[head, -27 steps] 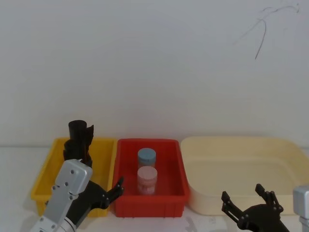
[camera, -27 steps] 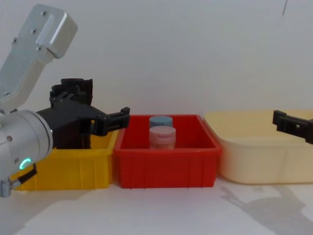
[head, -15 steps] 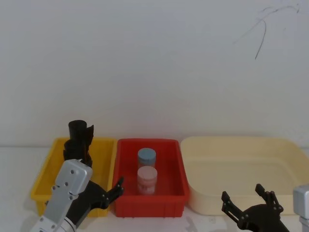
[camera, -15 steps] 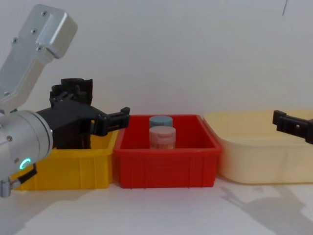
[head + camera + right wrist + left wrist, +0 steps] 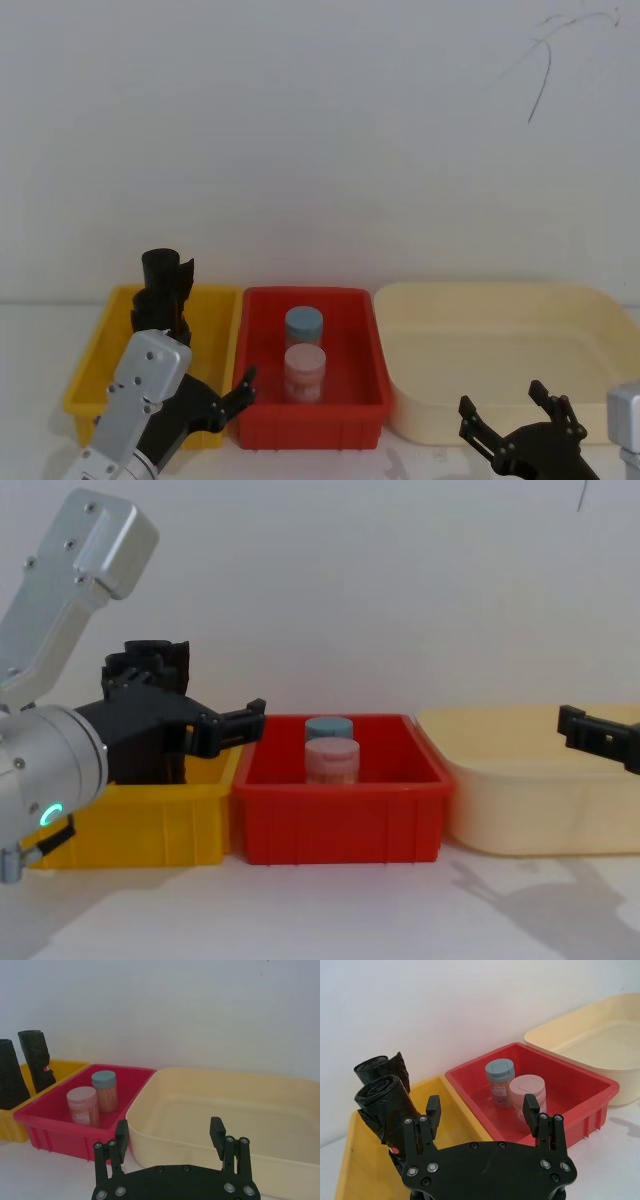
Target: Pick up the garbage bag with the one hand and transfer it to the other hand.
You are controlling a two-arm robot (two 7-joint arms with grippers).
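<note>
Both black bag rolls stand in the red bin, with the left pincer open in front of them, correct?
No. The garbage bag and the other roll stand in the yellow bin, as the left wrist view shows; the left pincer is open in front of them.

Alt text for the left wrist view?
The left gripper, open and empty, faces three containers: a yellow bin holding a flat-topped garbage bag roll and a ragged-topped roll, a red bin with a blue-lidded jar and a pink-lidded jar, and a cream tub.
</note>
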